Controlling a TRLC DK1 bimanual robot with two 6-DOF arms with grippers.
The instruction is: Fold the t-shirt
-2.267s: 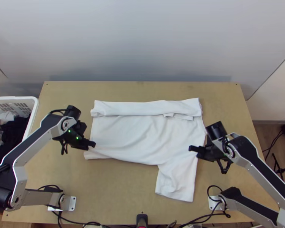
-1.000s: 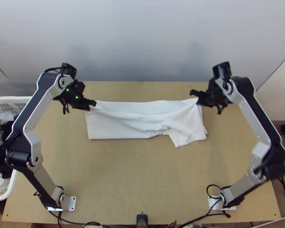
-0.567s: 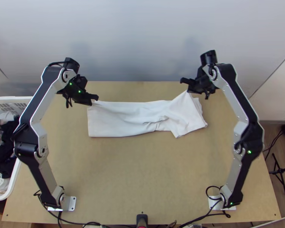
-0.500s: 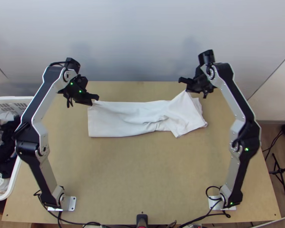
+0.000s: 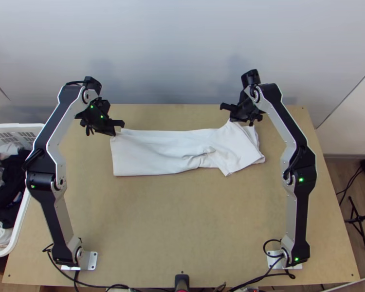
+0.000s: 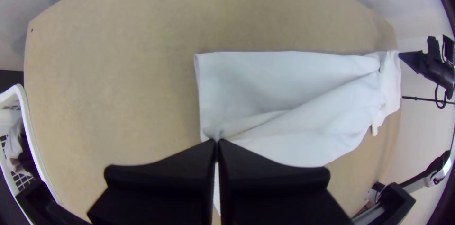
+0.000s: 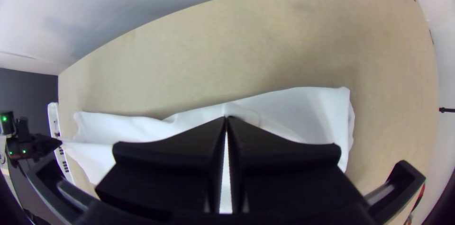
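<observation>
white t-shirt (image 5: 168, 151) is on the far half of the table (image 5: 182, 219), laid as a long folded strip running side to side, roughly parallel to the far edge. left end is fairly square; right end has a slanted flap (image 5: 236, 151) pointing at the near edge, layers showing beside it. bunched wrinkles just left of the flap, smoother cloth toward the left end. left gripper (image 5: 118, 126) is at the strip's far left corner, near the table's far left corner, fingers together with a pinch of shirt between the tips; left wrist view has creases fanning out from that pinch. right gripper (image 5: 230, 115) is by the far edge, right of the middle, also narrow, tips closed on the shirt's far side near its right end, cloth pulled up to a peak there. both arms stretch from bases at the near edge, left base plate (image 5: 90, 261) near the near left corner, right base plate (image 5: 275, 263) toward the near right corner. white basket (image 5: 24, 214) beside the table's left edge, dark clothes (image 5: 8, 185) plus grey and white ones inside. cables (image 5: 104, 284) along the near edge, black stand (image 5: 359, 219) on the floor past the right edge.
</observation>
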